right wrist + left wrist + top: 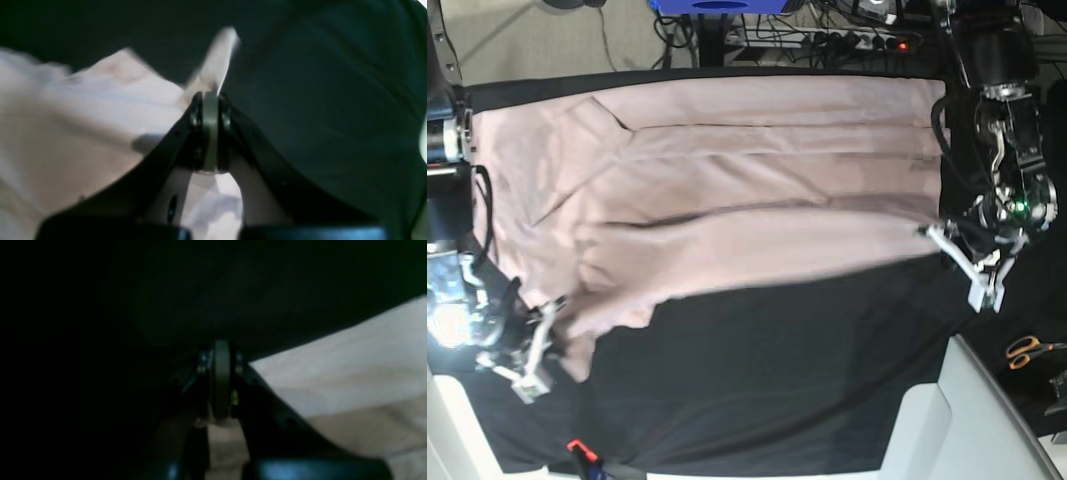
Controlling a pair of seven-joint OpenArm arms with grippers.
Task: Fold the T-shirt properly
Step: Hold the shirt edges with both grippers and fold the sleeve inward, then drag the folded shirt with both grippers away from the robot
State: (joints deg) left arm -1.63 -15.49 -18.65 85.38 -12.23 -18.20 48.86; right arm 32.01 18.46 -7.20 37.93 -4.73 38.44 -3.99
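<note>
The pale pink T-shirt [727,190] lies spread across the black table cloth [767,370], and its near edge is pulled up off the cloth. In the base view my left gripper [930,233] is at the shirt's right near corner and my right gripper [555,305] at its left near corner. In the left wrist view the left gripper [222,351] is shut, with the T-shirt [350,366] beside and under its fingers. In the right wrist view the right gripper [210,100] is shut on the T-shirt [83,126], and a strip of fabric sticks out past its tip.
Orange-handled scissors [1025,350] lie at the right, off the cloth. A white surface [972,420] borders the cloth at the bottom right. Cables and a power strip [847,38] run behind the table. A small red-tipped object [577,447] sits at the front left edge.
</note>
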